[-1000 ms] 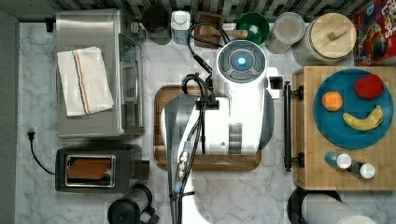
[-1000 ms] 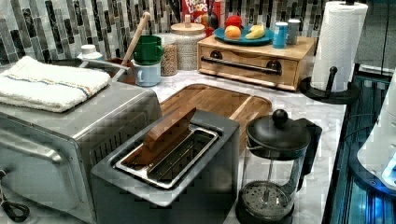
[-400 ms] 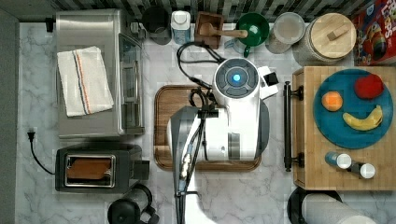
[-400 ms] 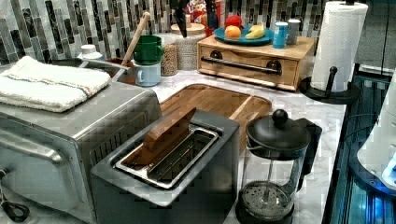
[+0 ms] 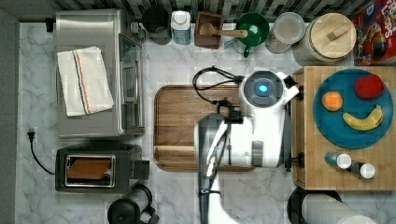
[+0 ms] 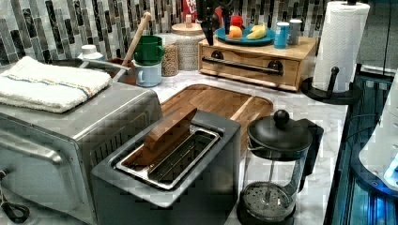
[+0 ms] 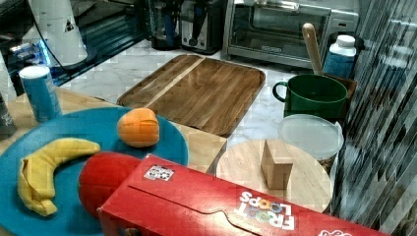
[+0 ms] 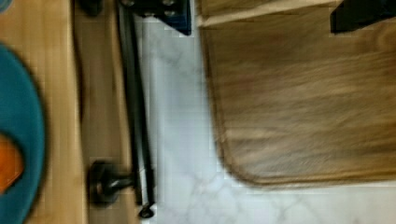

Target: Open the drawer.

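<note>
Going left to right in the top view, a steel toaster oven [image 5: 98,74] with a folded towel [image 5: 85,80] on its roof stands at the left of the marble bench [image 5: 173,196], with a black toaster [image 5: 95,167] below it. The walnut tray [image 5: 180,123] lies in the middle, and the white arm [image 5: 252,135] reaches over the tray's right side. At the right sits the bamboo box with the drawer [image 6: 251,65]; its front is flush and closed, and the black bar handle [image 6: 244,66] runs across it on two mounts. A blue plate [image 5: 355,109] holding an orange, a banana and a red fruit rests on the box top.

In the left view, the hand [image 6: 214,26] hangs just above the box's left end, over the handle, dark fingers [image 6: 209,35] pointing down and set apart; nothing is between them. The wrist view has the handle [image 8: 135,107] running alongside the drawer front [image 8: 100,93], with a finger [image 8: 359,14] over the tray [image 8: 303,93].
</note>
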Robot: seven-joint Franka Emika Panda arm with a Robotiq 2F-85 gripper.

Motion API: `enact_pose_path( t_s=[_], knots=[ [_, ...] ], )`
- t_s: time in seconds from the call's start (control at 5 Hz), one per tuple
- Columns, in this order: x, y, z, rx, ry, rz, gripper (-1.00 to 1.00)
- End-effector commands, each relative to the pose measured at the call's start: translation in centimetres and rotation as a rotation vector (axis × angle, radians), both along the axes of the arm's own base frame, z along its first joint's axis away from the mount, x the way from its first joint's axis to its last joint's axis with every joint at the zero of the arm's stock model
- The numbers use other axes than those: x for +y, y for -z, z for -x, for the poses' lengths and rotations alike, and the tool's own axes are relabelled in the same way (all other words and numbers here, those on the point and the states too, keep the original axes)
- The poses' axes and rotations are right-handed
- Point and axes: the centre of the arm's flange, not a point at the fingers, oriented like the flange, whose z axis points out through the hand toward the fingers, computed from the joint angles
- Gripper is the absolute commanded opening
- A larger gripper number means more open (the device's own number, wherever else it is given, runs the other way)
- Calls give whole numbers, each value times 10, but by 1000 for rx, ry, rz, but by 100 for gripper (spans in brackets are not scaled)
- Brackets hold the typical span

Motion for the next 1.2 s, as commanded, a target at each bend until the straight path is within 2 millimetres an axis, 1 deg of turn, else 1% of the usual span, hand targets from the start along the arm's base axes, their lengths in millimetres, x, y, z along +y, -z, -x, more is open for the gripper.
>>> enact_pose_path(
  t_s=[0.2, 0.4, 0.6, 0.8, 1.0, 1.2],
  knots=[
    [-73, -20, -3, -152, -168, 63, 100],
    [-78, -9, -8, -141, -157, 77, 100],
    [-85, 3, -7, -165, -148, 73, 100],
    [-86, 9, -5, -157, -131, 53, 100],
    [-87, 22, 1, -161, -108, 46, 100],
    [-92, 40, 11, -168, -87, 39, 100]
  ],
)
